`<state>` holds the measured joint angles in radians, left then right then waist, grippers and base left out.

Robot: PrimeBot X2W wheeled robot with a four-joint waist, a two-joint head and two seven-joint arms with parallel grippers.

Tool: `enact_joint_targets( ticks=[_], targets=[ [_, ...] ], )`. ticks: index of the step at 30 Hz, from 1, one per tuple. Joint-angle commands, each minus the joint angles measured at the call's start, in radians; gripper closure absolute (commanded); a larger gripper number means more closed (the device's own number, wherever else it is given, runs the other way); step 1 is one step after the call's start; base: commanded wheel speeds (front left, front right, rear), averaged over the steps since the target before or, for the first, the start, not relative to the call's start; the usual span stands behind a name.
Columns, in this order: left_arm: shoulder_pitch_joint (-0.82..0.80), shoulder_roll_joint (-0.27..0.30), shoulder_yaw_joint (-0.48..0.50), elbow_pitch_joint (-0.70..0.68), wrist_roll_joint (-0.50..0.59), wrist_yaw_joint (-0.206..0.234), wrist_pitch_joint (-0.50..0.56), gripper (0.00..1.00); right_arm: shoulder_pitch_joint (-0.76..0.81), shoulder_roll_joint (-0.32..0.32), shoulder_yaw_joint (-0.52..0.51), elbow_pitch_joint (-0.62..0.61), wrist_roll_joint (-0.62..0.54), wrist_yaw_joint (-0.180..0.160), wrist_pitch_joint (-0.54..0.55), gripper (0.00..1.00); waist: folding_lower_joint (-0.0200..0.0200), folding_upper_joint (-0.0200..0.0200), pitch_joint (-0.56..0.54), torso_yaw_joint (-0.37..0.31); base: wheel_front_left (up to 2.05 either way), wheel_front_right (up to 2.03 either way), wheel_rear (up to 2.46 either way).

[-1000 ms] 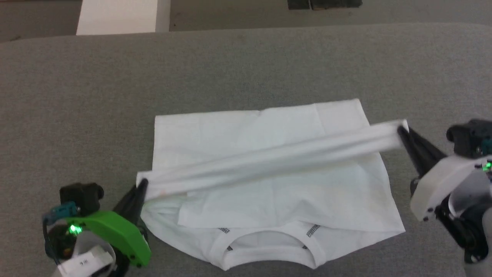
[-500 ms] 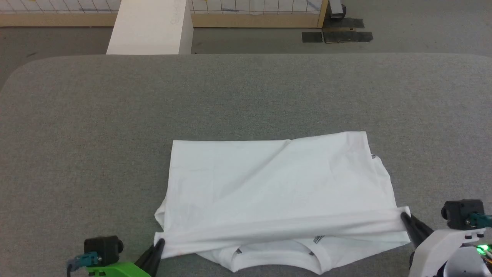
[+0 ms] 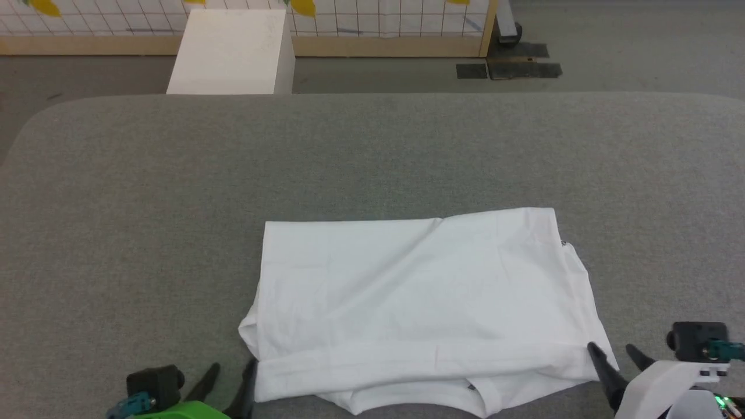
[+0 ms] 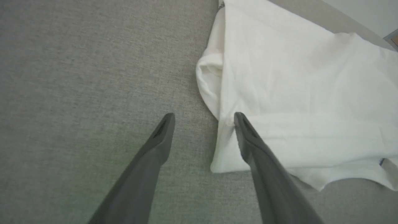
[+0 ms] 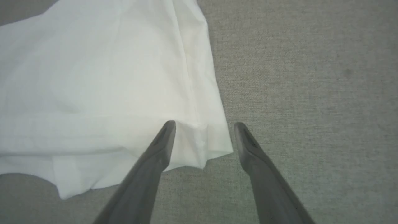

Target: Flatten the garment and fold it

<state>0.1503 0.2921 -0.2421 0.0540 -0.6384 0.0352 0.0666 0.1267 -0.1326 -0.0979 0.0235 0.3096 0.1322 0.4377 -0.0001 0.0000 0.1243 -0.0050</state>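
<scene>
The folded garment (image 3: pixel 419 302) was seen lying flat between the grippers. The left gripper (image 3: pixel 233 365) was held open beside one corner, and the right gripper (image 3: pixel 611 347) was spread open over the other.

light: bright, even | shadows: faint | garment (image 3: pixel 419 291): washed-out white | focus: soft

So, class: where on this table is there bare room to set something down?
Bare: the wide strip of table between the shirt and the far edge, plus the patches left and right of the shirt. Crowded: the near edge, where the open left pincer and open right pincer sit at the shirt's corners.
</scene>
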Motion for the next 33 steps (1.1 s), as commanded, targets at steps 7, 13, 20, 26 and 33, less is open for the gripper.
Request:
enact_joint_targets(
  ticks=[7,13,20,26,33],
  targets=[
    [-0.082,-0.023,0.061,0.019,0.096,0.040,-0.258,0.00,-0.014,0.055,-0.076,-0.055,0.057,-0.002,-0.057,0.00,0.0001,0.0000,-0.032,0.024,0.00,0.00,0.00],
    [-0.182,-0.058,0.093,0.044,0.187,0.046,-0.326,0.00,-0.096,0.077,-0.113,-0.020,0.061,-0.002,-0.090,0.00,0.0001,0.0000,-0.033,0.032,0.00,0.00,0.00],
    [-0.260,-0.115,0.141,0.013,0.334,0.024,-0.328,0.00,-0.214,0.082,-0.155,0.133,0.066,-0.002,-0.086,0.00,0.0001,0.0000,-0.018,0.034,0.00,0.00,0.00],
    [-0.271,-0.149,0.186,0.028,0.382,-0.010,-0.328,0.00,-0.302,0.082,-0.169,0.307,0.033,-0.002,-0.011,0.00,0.0001,0.0000,-0.003,0.031,0.00,0.00,0.00],
    [-0.266,-0.179,0.220,0.053,0.410,-0.043,-0.328,0.00,-0.371,0.082,-0.136,0.448,0.038,-0.002,0.085,0.00,0.0001,0.0000,0.006,0.042,0.00,0.00,0.00]
  ],
)
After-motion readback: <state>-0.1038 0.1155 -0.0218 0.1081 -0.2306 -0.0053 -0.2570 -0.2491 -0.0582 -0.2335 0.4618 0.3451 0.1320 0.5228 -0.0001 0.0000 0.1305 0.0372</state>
